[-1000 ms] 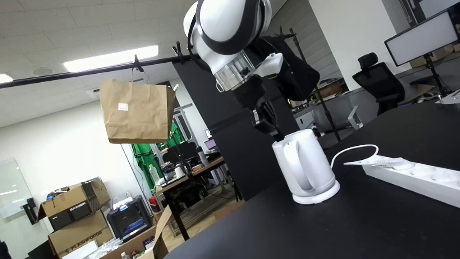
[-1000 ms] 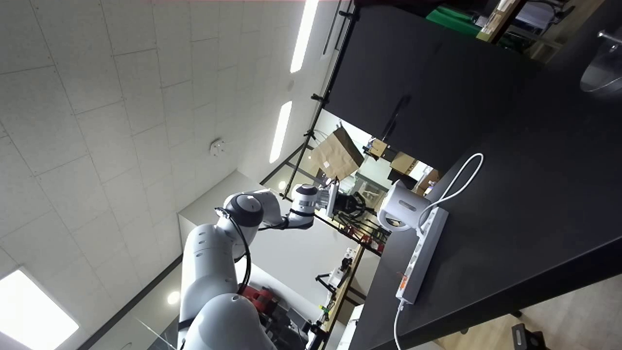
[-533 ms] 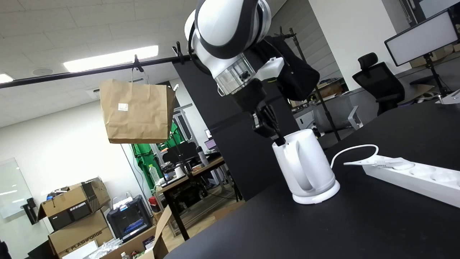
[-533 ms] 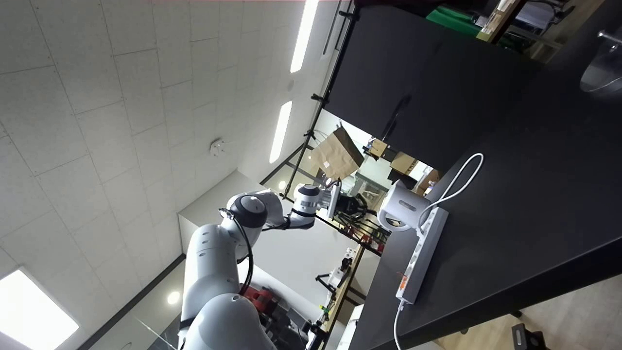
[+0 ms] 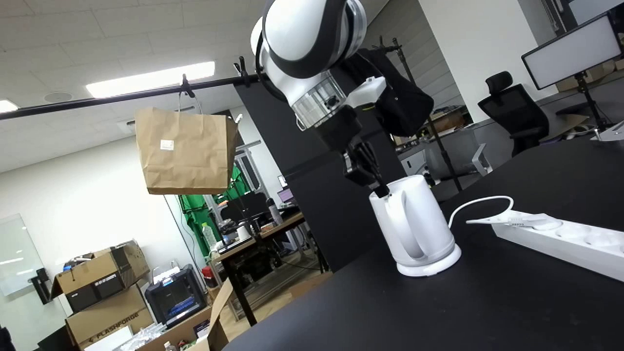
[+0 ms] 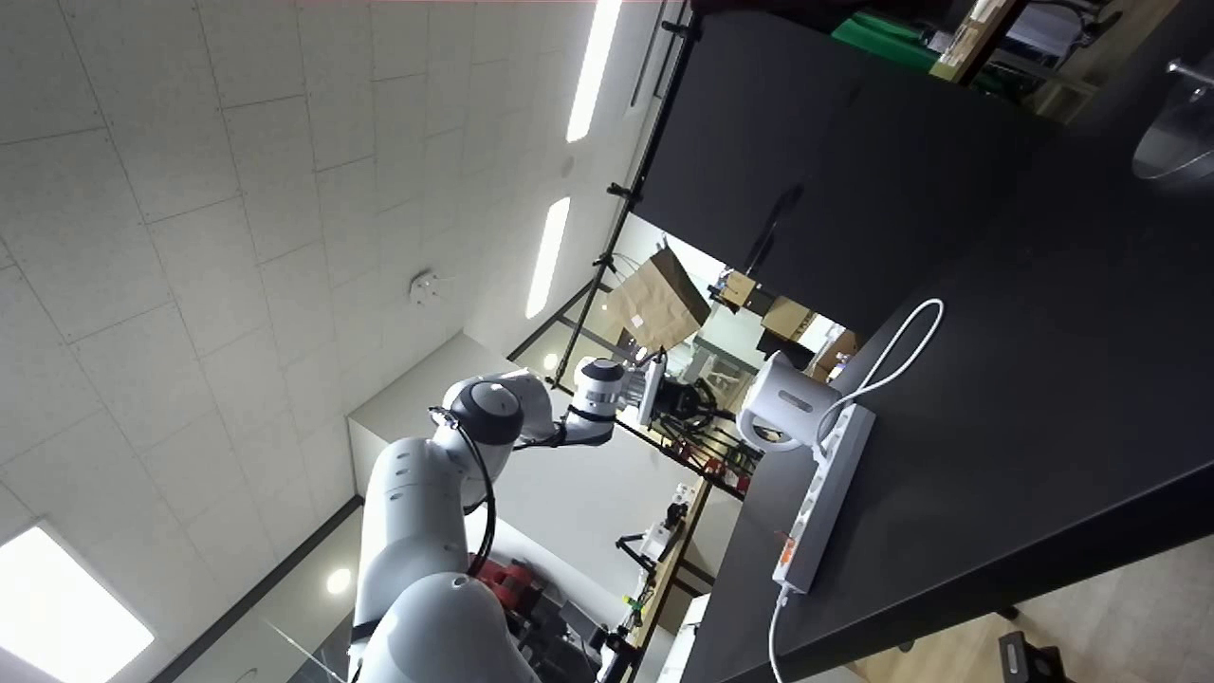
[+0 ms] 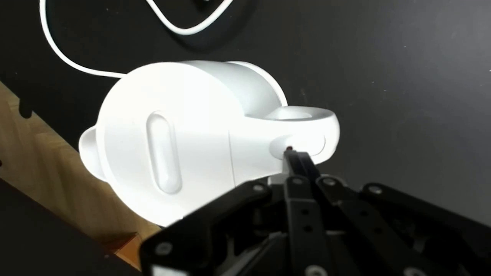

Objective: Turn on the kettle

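The white kettle stands upright on its round base on the black table, in both exterior views (image 5: 431, 214) (image 6: 792, 394) and in the wrist view (image 7: 199, 103). Its lid is shut and its handle (image 7: 326, 115) points to the right in the wrist view. On top of the handle is an oval switch area (image 7: 312, 143) with a small red spot. My gripper (image 7: 298, 154) is shut, with nothing between its fingers. Its tips are at the switch area and cover part of it. They appear to touch the handle top, also in an exterior view (image 5: 382, 191).
A long white power strip (image 5: 560, 239) lies beside the kettle, with the kettle's white cord (image 5: 480, 200) plugged in. The cord loops over the table (image 6: 929, 474). A table edge shows at the left in the wrist view. A brown paper bag (image 5: 185, 151) hangs behind.
My shut gripper has moved slightly down and towards the handle top, its tips now lower against the kettle. The kettle has not moved.
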You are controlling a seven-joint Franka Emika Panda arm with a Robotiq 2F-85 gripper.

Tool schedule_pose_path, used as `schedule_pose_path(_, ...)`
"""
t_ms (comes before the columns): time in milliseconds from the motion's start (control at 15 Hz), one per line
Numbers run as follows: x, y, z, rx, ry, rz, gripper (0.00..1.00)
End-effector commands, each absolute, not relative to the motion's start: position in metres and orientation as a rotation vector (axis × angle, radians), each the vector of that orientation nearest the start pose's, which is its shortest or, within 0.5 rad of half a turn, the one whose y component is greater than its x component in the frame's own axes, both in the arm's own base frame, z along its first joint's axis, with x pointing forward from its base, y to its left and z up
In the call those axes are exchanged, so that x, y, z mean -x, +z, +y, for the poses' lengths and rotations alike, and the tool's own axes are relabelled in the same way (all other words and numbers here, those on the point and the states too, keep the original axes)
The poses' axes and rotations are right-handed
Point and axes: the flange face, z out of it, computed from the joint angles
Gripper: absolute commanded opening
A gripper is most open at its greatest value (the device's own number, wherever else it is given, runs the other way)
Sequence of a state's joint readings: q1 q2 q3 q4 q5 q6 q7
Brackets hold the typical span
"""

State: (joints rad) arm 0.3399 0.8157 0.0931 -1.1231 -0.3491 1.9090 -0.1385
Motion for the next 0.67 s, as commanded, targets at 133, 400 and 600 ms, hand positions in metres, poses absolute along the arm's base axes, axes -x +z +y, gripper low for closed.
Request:
schedule_pose_path(133,-0.716,0.324,0.271,3.216,0.0,-1.076,0.0)
schedule_pose_path(400,-0.718,0.322,0.266,3.215,0.009,-1.055,0.0)
schedule_pose_path(600,-0.72,0.32,0.261,3.205,0.022,-1.023,0.0)
